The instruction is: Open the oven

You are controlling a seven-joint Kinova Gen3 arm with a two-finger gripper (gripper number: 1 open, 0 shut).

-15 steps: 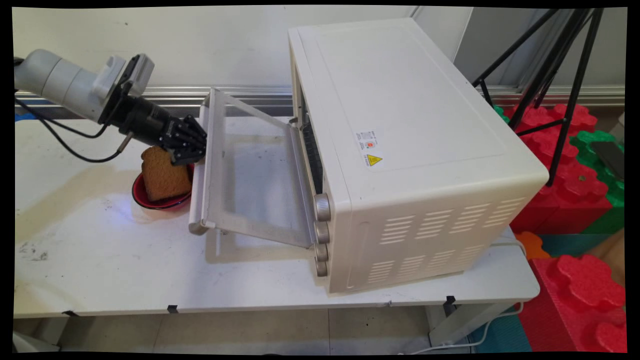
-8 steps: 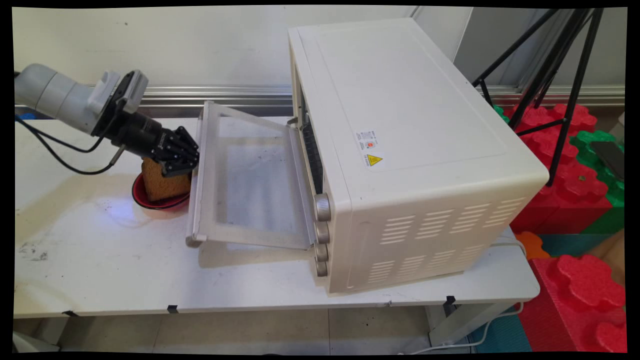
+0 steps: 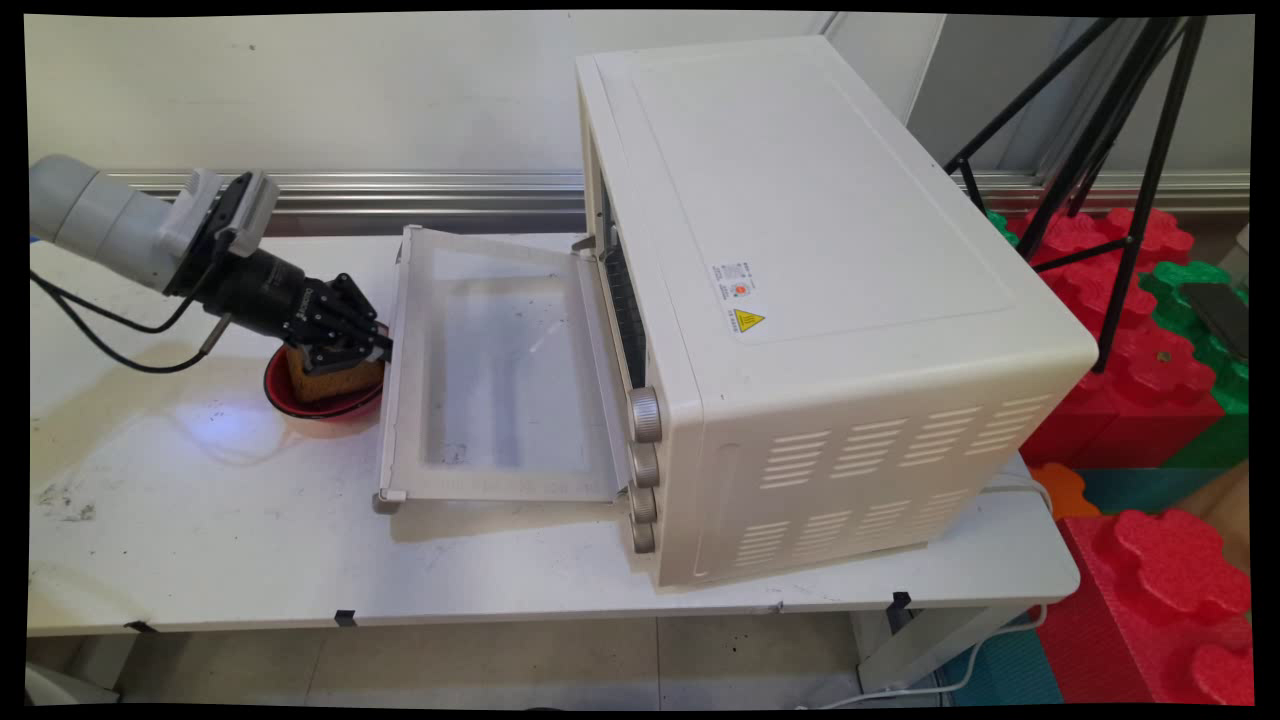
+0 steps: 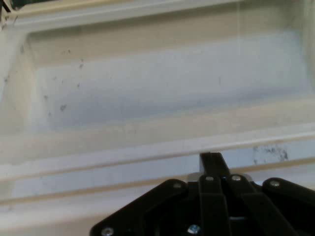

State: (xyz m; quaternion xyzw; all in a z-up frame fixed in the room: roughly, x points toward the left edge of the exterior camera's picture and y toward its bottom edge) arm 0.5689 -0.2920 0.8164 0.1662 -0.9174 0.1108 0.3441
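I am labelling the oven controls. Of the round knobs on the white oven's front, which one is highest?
The uppermost round metallic knob, nearest the white oven's top and visibly larger; the other knobs line up below it.

The scene was bright, with soft, even light from above. The oven door (image 3: pixel 500 370) threw a faint grey shadow on the table (image 3: pixel 200 540) just under its near edge, and a pale sheen lay across its glass. The oven (image 3: pixel 800 250) was lightest on top and duller on its vented side. Seen from my hand, the door (image 4: pixel 157 88) glared palely, and my gripper (image 4: pixel 210 160) showed flat black against it.
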